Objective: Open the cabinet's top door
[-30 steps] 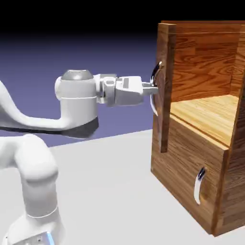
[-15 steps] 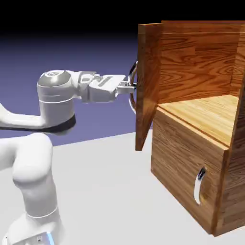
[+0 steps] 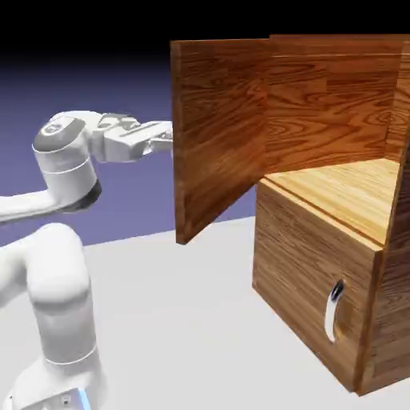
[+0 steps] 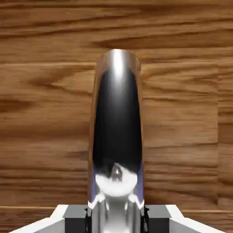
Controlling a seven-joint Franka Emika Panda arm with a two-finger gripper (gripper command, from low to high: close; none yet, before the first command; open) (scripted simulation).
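tool (image 3: pixel 166 138): clamped on the silver handle (image 4: pixel 116 136), which fills the hand view between the fingertips
top door (image 3: pixel 220 128): swung wide open, inner face toward the exterior camera
cabinet (image 3: pixel 336 264): upper compartment exposed, standing on the surface (image 3: pixel 184 320)
lower panel (image 3: pixel 308 292): closed

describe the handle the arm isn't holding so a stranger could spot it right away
Start at the tall brown wood-grain cabinet on the exterior view's right. Below its open upper compartment sits the shorter, shut lower panel. The curved silver bar handle stands upright on that panel; the swung-out top door hides its own handle in this view.
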